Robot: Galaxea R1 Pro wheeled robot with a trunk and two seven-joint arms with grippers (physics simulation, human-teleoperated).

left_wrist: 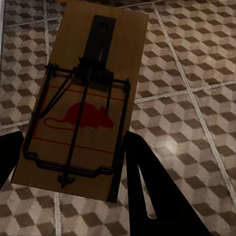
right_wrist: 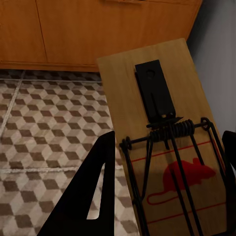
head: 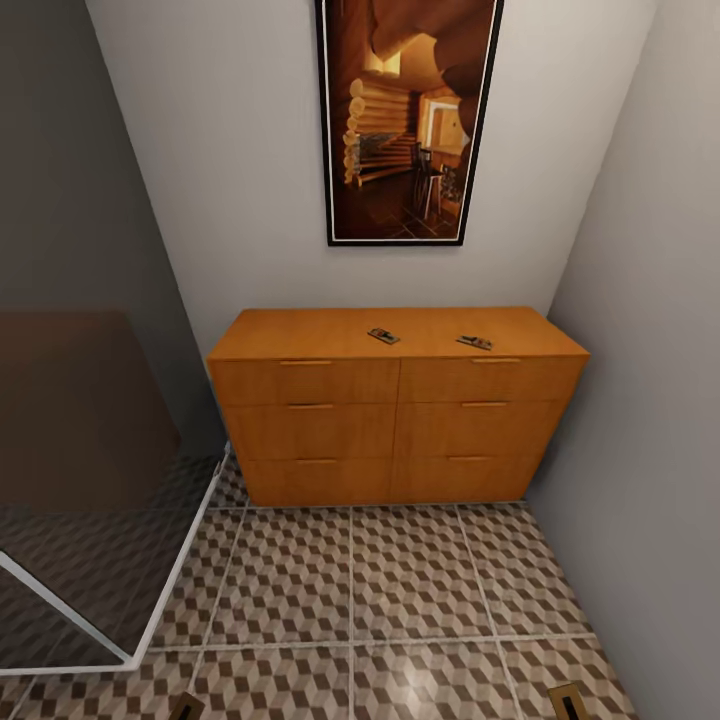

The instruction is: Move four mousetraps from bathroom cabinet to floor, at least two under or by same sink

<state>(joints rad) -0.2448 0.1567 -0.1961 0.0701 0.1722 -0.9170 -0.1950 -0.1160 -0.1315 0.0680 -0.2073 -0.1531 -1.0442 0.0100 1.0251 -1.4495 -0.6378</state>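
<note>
While both arms hang low over the bathroom floor (head: 350, 590), its cube-patterned tiles spread beneath each claw and run forward to the foot of the cabinet (head: 400, 420), the largest piece in the corner. That orange-brown chest stands well ahead of both claws, against the back wall under a framed picture (head: 408, 120), with a glass shower panel (head: 90, 500) off to the left arm's side.

On the cabinet's flat top two mousetraps remain, one near the middle (head: 383, 336) and one further toward the right arm's side (head: 474, 343), both far from either claw.

The left claw (left_wrist: 69, 162) is clamped on a third mousetrap (left_wrist: 83, 98), its dark fingers pressing the board's two long edges, with tiles just below. The right claw (right_wrist: 167, 187) grips a fourth mousetrap (right_wrist: 162, 132) the same way, near the cabinet's lower right drawer front and the grey side wall.

By my reckoning the task is about half in hand: two traps lifted but not yet laid down, two untouched on the cabinet. No sink shows, so placement beside one is yet to be settled.
</note>
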